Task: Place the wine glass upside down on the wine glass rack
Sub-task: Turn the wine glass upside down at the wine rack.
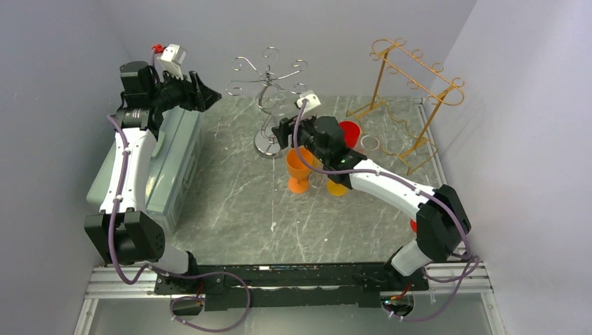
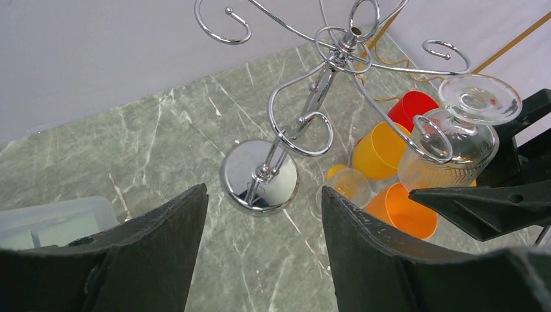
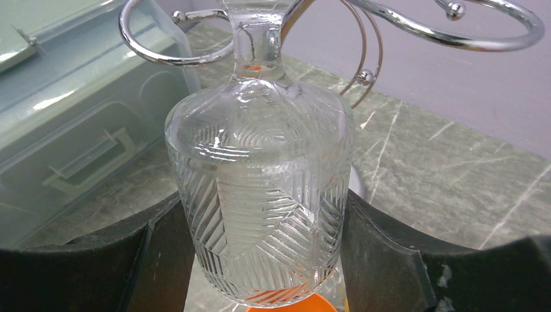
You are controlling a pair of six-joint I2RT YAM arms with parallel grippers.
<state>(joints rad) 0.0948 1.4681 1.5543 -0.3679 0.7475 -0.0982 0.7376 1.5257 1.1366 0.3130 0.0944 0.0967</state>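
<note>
Hanging step: my right gripper [image 3: 261,260] clamps the inverted wine glass [image 3: 260,162], its stem near the front-right rack hook; next I seat it and release.

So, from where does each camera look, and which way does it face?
Top external: above and behind the bases, facing down on the grey marble table; left arm and right arm show whole.
Left wrist: raised at the left, facing the chrome wire rack and clear ribbed wine glass; its open left fingers show.
Right wrist: behind the glass, facing the chrome wire rack; right fingers flank the bowl.
Shared: both wrist views show the glass stem beside a rack hook.
</note>
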